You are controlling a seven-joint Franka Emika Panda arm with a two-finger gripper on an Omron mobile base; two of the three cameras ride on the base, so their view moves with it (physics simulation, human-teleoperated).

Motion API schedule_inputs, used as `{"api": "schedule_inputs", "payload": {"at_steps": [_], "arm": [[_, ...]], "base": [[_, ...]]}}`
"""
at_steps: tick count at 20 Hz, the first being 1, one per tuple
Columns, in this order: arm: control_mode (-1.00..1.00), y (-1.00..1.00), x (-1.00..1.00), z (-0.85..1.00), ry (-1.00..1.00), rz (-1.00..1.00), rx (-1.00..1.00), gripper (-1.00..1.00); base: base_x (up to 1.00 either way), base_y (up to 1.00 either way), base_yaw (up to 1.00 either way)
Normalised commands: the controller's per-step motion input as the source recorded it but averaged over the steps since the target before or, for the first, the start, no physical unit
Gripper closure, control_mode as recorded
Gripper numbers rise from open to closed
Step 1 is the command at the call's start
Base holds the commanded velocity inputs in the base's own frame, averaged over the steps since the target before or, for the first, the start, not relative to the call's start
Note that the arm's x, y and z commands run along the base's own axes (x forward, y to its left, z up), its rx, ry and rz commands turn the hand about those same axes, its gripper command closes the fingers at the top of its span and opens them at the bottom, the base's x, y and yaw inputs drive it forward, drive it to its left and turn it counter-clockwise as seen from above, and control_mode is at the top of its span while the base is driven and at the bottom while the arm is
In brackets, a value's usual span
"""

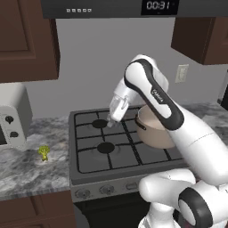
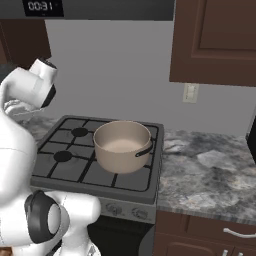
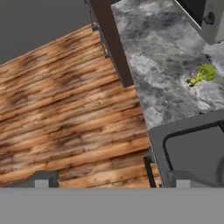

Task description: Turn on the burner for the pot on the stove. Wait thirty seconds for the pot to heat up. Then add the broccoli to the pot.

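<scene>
The pot (image 2: 122,146) sits on the stove (image 1: 89,171), on its right front grate. The broccoli (image 1: 43,152) lies on the grey marbled surface (image 1: 26,173) left of the stove, near a white appliance (image 1: 11,124) (dark dials on its front). The claw (image 1: 110,121) hangs above the stove's rear left burner, well apart from the broccoli, jaws spread wide and empty.

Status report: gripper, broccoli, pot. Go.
Gripper open, empty, above the stove grates. Broccoli on the counter left of the stove, untouched. Pot on a right burner, nothing inside. Path clear.
</scene>
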Motion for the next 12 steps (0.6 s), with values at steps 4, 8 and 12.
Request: {"api": "schedule_inputs", "payload": {"at_steps": [4, 8, 12], "arm": [[-1.00, 0.50, -0.27, -0.49, 0.31, -0.44, 0.06, -1.00], [-1.00, 0.43, -0.29, -0.29, 0.21, -0.47, 0.01, -1.00], [-1.00, 0.32, -0.15, -0.13, 0.12, -0.45, 0.00, -1.00]], "base": [[0.00, 0.00, 0.00], [0.00, 0.00, 0.00], [0.00, 0.00, 0.00]]}}
